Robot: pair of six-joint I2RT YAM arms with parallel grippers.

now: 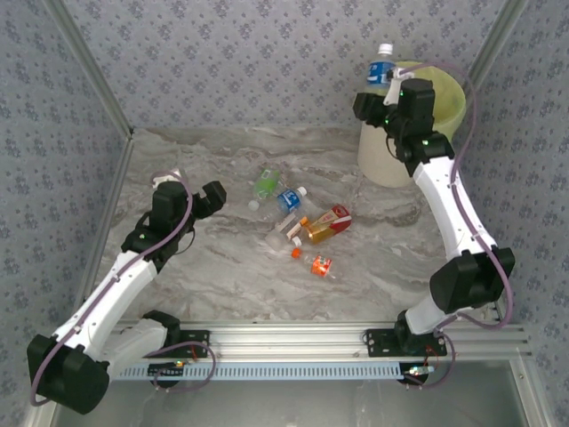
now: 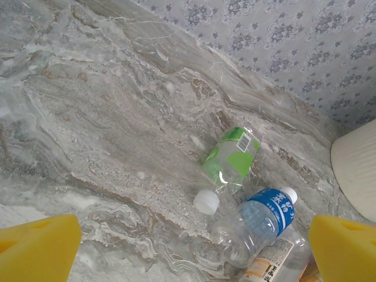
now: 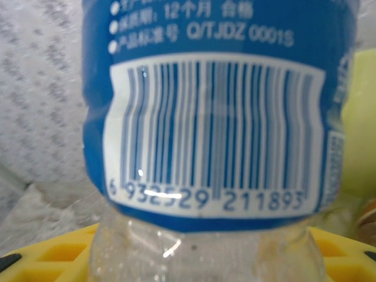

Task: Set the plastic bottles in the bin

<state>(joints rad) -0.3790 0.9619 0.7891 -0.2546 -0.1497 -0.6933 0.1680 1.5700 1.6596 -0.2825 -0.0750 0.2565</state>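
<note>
The right pincer (image 1: 384, 96) clamps a blue-labelled bottle (image 1: 382, 67) at the rim of the bin (image 1: 449, 111), not yet dropped, while several bottles (image 1: 302, 227) lie on the worktop (image 1: 222, 285) before the wide-open, empty left pincer (image 1: 191, 187).

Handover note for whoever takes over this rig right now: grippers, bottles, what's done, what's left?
Right gripper: shut on a blue-label bottle, cap up, at the bin rim, not released.
Left gripper: open, empty, above the table beside the pile.
About five bottles lie on the table, including a green-label bottle.
Done: bin contents cannot be seen.
Left: drop this one, then clear the pile.
</note>
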